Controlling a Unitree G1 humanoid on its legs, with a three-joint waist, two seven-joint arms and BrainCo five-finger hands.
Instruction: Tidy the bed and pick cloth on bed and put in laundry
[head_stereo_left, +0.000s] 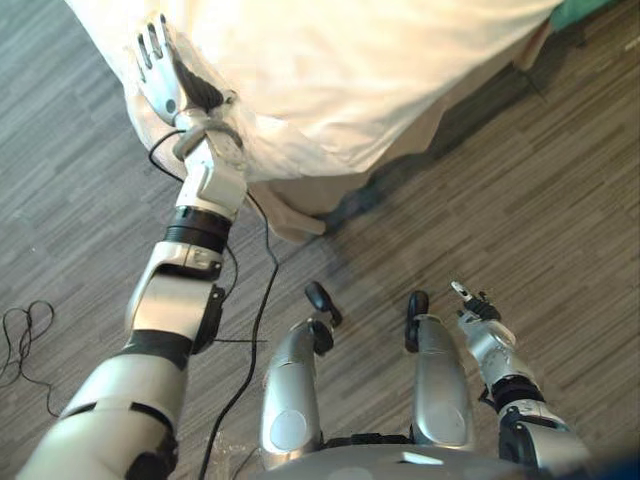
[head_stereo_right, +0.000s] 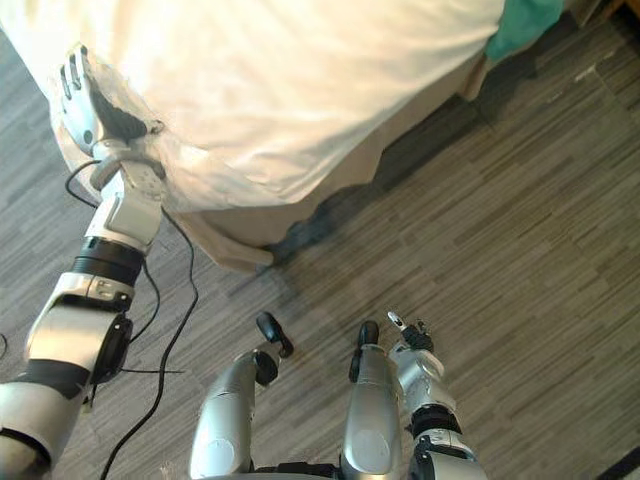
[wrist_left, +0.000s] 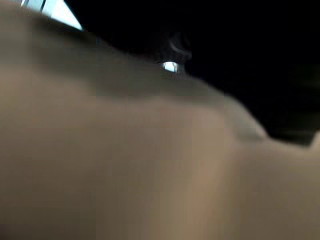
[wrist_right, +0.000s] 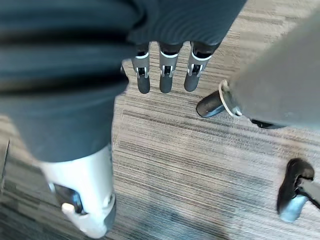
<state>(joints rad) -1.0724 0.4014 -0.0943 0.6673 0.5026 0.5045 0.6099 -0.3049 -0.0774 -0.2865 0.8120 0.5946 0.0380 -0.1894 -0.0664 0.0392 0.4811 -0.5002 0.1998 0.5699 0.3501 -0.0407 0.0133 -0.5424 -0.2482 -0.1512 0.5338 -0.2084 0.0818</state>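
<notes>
The bed's white cover (head_stereo_left: 350, 80) fills the top of the eye views, and its corner hangs down over a beige bed skirt (head_stereo_left: 300, 205). My left hand (head_stereo_left: 160, 75) is raised at that corner with its fingers straight, its palm side against the edge of the white cover. Pale cloth (wrist_left: 125, 165) lies right up against the left wrist view. A teal cloth (head_stereo_right: 522, 28) lies at the far right edge of the bed. My right hand (head_stereo_right: 405, 328) hangs low by my side over the floor, its fingers (wrist_right: 162, 75) straight and holding nothing.
Grey striped flooring (head_stereo_left: 480, 200) runs around the bed's corner, with open floor to the right of the bed. A dark gap shows under the bed skirt (head_stereo_right: 420, 150).
</notes>
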